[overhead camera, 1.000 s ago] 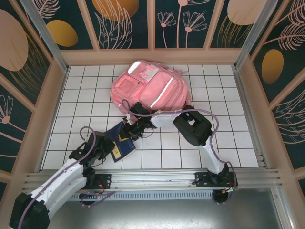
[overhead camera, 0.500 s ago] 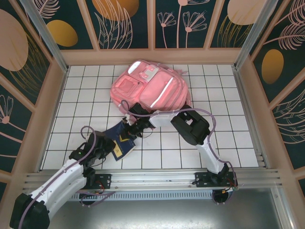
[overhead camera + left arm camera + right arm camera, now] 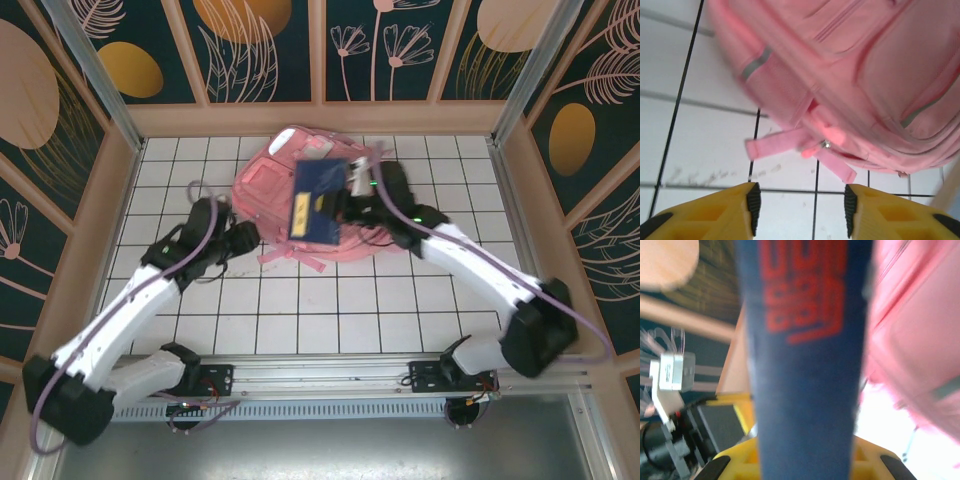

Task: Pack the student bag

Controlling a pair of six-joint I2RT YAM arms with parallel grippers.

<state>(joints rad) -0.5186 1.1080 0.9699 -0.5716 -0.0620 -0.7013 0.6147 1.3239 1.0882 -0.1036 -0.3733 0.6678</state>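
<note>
Left pincer (image 3: 245,237) is over the counter (image 3: 330,320), just off the near-left edge of the student bag (image 3: 262,185); from its wrist the bag (image 3: 865,75) lies straight ahead of the pincer (image 3: 800,212), and a strap (image 3: 782,145) trails off the bag onto the counter (image 3: 705,135) just ahead of the parted fingers (image 3: 705,212), nothing between them; right pincer (image 3: 347,195) is above the bag's right half, the book (image 3: 314,200) clamped in it and reaching out to the pincer's left, over the middle of the bag; from that wrist the book (image 3: 805,365) runs straight out from between the fingers (image 3: 740,467), the bag (image 3: 920,340) off to the right, behind the book.
</note>
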